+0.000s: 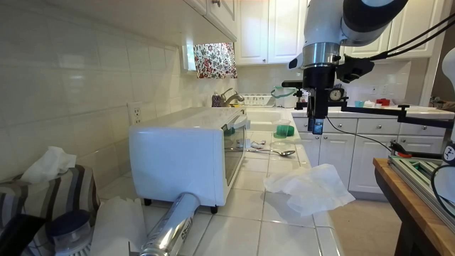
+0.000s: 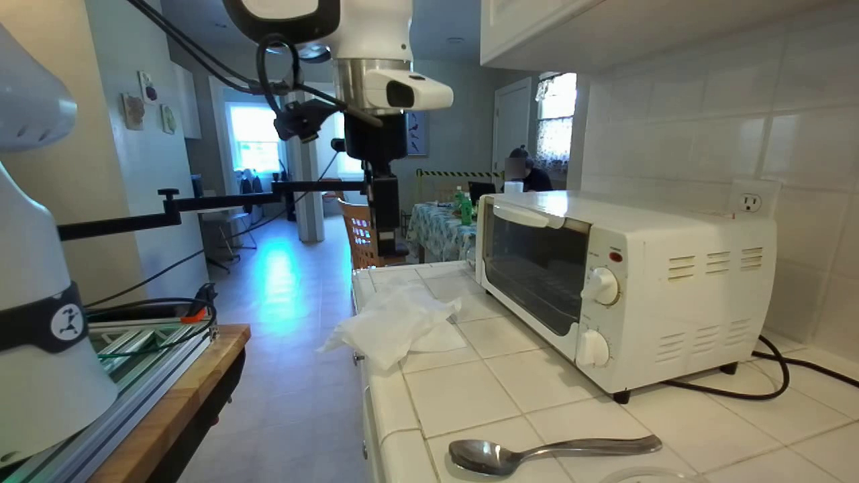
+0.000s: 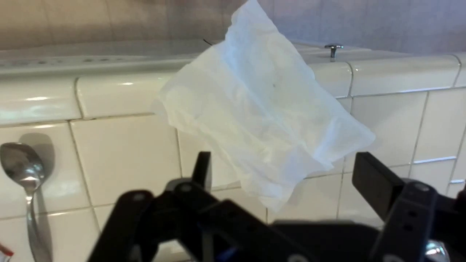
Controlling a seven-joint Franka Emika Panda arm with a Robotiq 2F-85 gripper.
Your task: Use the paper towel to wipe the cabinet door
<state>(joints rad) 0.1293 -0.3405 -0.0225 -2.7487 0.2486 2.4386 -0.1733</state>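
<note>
A paper towel [image 1: 309,188] lies partly off the tiled countertop [image 1: 238,233] in an exterior view, a white cabinet door [image 1: 338,151] beyond. In an exterior view, the gripper [image 2: 386,244] hangs overhead. In the wrist view, its fingers [image 3: 375,179] stand spread, presumably to pinch the towel for wiping.

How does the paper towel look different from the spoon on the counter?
The paper towel is white and wrinkly; the spoon is shiny and silver-colored. The paper towel spreads wide, while the spoon is long and narrow. The paper towel pokes past the edge of the tiled counter, but the spoon lies fully on top. Both rest on that counter.
</note>
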